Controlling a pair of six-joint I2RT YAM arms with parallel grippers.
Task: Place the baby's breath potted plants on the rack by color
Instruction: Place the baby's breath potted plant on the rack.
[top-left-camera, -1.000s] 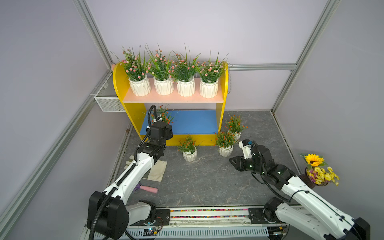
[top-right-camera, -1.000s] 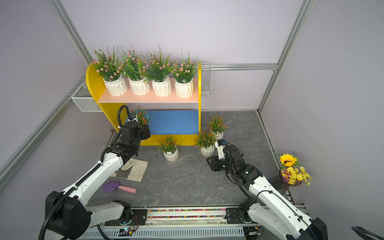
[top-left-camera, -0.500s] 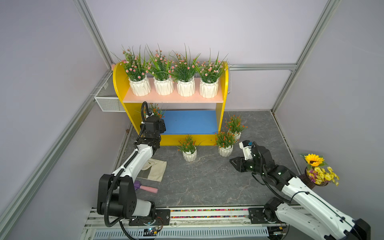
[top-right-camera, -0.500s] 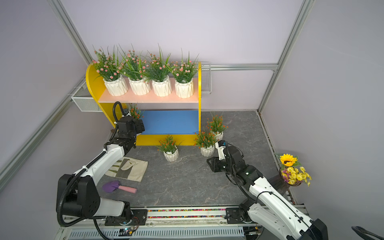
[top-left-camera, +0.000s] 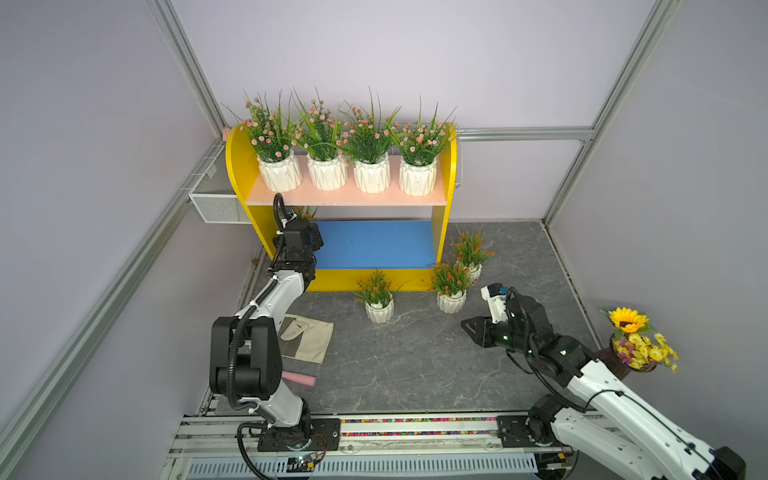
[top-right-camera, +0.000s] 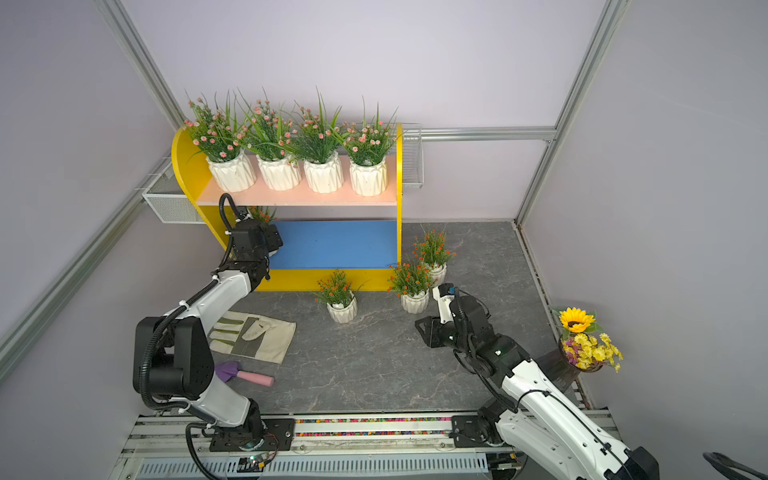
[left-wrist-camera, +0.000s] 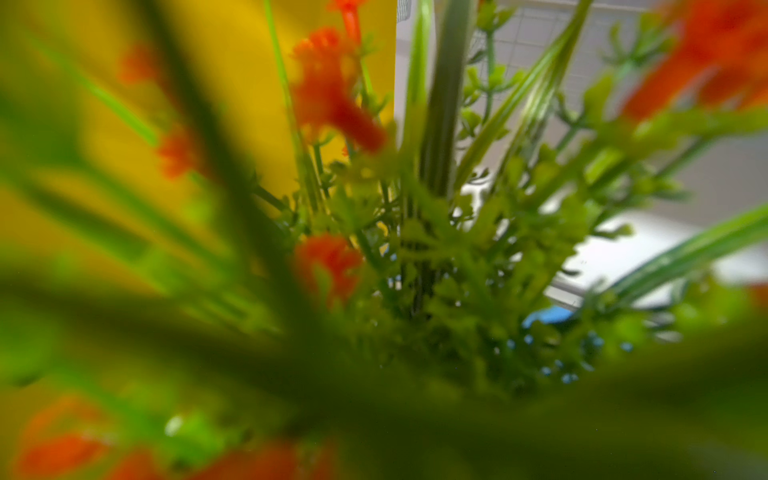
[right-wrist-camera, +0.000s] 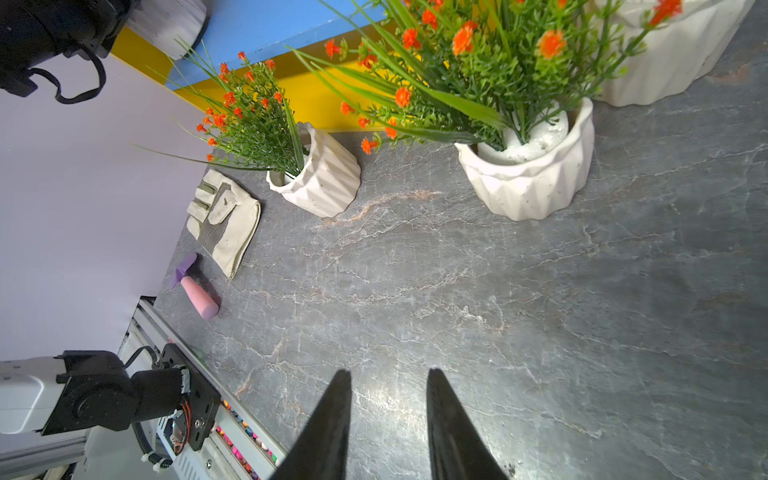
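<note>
The yellow rack (top-left-camera: 239, 174) (top-right-camera: 187, 174) stands at the back. Several pink baby's breath potted plants (top-left-camera: 332, 141) line its pink upper board. My left gripper (top-left-camera: 305, 239) reaches into the left end of the blue lower board (top-left-camera: 374, 243), shut on an orange-red plant (top-left-camera: 305, 212) (top-right-camera: 262, 214) whose sprigs fill the left wrist view (left-wrist-camera: 415, 249). Its white pot (right-wrist-camera: 166, 20) shows over the blue board. Three orange-red plants (top-left-camera: 378, 299) (top-left-camera: 451, 286) (top-left-camera: 469, 253) stand on the floor before the rack. My right gripper (top-left-camera: 471, 332) (right-wrist-camera: 388, 372) hovers open and empty, short of the middle one (right-wrist-camera: 523, 178).
A work glove (top-right-camera: 249, 338) and a purple trowel with a pink handle (top-right-camera: 249, 376) lie on the floor at the left. A sunflower bouquet (top-left-camera: 636, 345) stands by the right wall. White mesh baskets (top-left-camera: 216, 203) (top-right-camera: 411, 158) hang beside the rack.
My left arm has carried the orange-red plant left and back, under the pink board to the lower shelf's left end. The right arm has barely moved.
</note>
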